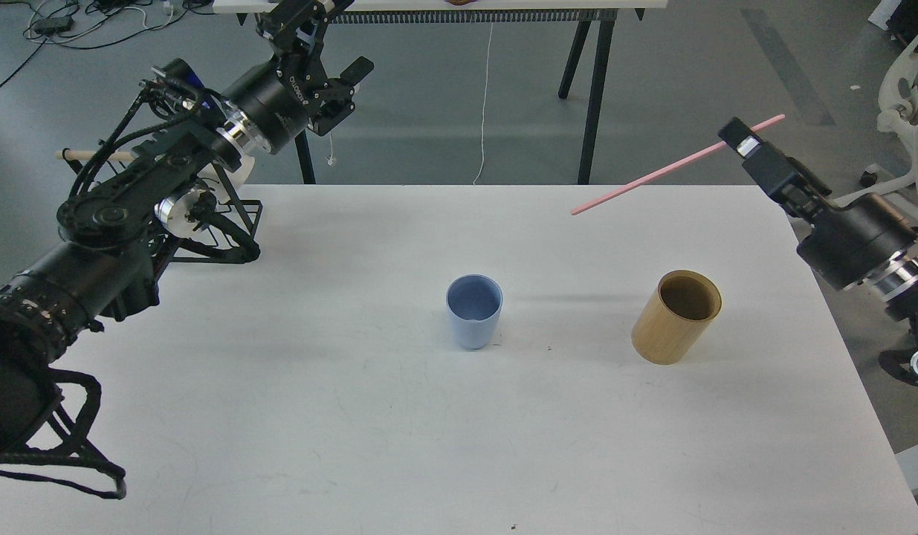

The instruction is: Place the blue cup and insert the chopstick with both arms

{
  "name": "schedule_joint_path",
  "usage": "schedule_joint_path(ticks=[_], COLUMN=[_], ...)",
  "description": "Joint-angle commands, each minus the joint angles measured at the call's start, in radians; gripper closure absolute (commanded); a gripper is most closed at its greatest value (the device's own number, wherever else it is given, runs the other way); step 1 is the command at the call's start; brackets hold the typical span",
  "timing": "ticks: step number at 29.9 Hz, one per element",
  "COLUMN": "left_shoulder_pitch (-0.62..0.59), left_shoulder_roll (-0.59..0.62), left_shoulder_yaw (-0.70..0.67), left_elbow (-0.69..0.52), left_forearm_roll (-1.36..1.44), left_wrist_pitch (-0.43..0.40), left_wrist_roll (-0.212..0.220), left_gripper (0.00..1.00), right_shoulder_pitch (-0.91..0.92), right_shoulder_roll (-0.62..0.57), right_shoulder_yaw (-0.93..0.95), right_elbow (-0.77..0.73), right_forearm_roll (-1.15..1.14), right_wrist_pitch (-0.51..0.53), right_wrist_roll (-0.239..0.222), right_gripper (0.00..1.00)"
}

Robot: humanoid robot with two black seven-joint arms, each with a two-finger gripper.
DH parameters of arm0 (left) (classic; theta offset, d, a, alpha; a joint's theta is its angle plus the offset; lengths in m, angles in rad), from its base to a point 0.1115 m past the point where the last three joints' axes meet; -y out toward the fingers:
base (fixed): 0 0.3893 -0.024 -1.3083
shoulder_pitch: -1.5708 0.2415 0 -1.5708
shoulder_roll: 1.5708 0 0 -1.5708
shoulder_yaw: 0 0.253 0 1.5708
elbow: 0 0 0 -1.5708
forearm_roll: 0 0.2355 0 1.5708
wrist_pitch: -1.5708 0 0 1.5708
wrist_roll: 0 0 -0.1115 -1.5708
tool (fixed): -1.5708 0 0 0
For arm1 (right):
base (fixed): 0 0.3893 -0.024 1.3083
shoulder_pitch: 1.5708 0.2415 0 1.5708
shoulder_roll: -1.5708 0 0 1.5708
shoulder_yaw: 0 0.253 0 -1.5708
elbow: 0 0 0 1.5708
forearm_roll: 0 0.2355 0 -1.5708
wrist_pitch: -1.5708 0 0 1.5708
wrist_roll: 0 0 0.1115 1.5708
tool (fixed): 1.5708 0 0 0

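The pale blue cup stands upright and empty near the middle of the white table. My right gripper is raised above the table's far right corner and is shut on the pink chopstick, which slants down to the left, its tip in the air above the table's far edge. My left gripper is raised past the table's far left corner, open and empty, far from the cup.
A tan bamboo-coloured cylinder stands open-topped to the right of the cup. A black wire stand with a pale wooden rod sits at the far left under my left arm. Another table's black legs stand behind.
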Motion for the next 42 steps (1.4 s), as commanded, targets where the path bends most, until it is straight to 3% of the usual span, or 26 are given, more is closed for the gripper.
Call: schedule_joint_path(ticks=[1, 5, 10, 18, 28, 33, 34, 36, 40, 42], left_shoulder_pitch=[0.010, 0.027, 0.032, 0.044, 0.061, 0.061, 0.062, 0.067, 0.068, 0.068], left_shoulder_roll=[0.003, 0.007, 0.009, 0.012, 0.026, 0.024, 0.024, 0.026, 0.027, 0.027], left_shoulder_yaw=[0.000, -0.002, -0.003, -0.005, -0.006, -0.008, -0.008, -0.009, -0.011, -0.011], left_elbow=[0.000, 0.001, 0.001, 0.004, 0.004, 0.004, 0.004, 0.004, 0.004, 0.004], left_forearm_roll=[0.000, -0.001, -0.001, -0.001, -0.001, -0.003, -0.003, -0.003, -0.003, -0.003], left_wrist_pitch=[0.000, 0.000, 0.000, 0.000, 0.000, 0.000, 0.000, 0.000, 0.000, 0.000], left_wrist_roll=[0.000, 0.000, 0.000, 0.000, 0.000, 0.000, 0.000, 0.000, 0.000, 0.000], left_gripper=[0.05, 0.05, 0.05, 0.04, 0.03, 0.03, 0.03, 0.03, 0.03, 0.03], right_shoulder_pitch=[0.185, 0.386, 0.514, 0.567, 0.564, 0.549, 0.541, 0.535, 0.537, 0.540], right_shoulder_roll=[0.071, 0.176, 0.288, 0.444, 0.552, 0.619, 0.630, 0.647, 0.653, 0.647], right_shoulder_yaw=[-0.171, -0.412, -0.549, -0.638, -0.732, -0.769, -0.770, -0.772, -0.766, -0.756], right_elbow=[-0.063, -0.142, -0.225, -0.367, -0.458, -0.522, -0.535, -0.547, -0.545, -0.539], right_forearm_roll=[-0.014, -0.031, -0.050, -0.097, -0.114, -0.126, -0.126, -0.126, -0.119, -0.114], right_wrist_pitch=[0.020, 0.019, 0.016, 0.016, 0.008, 0.006, 0.005, -0.004, -0.010, -0.013], right_wrist_roll=[0.000, 0.000, 0.000, 0.000, 0.000, 0.000, 0.000, 0.000, 0.000, 0.000], right_gripper=[1.00, 1.00, 1.00, 1.00, 0.99, 0.92, 0.90, 0.77, 0.38, 0.26])
